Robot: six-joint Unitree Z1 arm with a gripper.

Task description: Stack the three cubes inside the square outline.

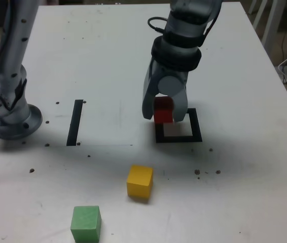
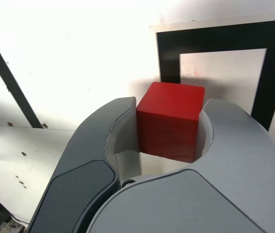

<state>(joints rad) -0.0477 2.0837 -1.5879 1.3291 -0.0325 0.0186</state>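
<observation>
Gripper (image 1: 165, 112): it is clamping the red cube between its two grey jaws, which are pressing on opposite faces, as the wrist view shows.
Red cube (image 2: 170, 120): it is hanging in the gripper above the table, over the edge of the square outline that is on the exterior view's left.
Square outline (image 1: 196, 130): its black frame is lying flat on the table, its white centre partly showing behind the cube.
Yellow cube (image 1: 139, 181): it is sitting on the table nearer the camera, well apart from the outline.
Green cube (image 1: 86, 223): it is resting near the bottom edge of the exterior view, to the left of the yellow one.
Black tape strip (image 1: 75, 122): it is lying straight on the exterior view's left of the outline.
White table (image 1: 245, 86): it is carrying everything.
</observation>
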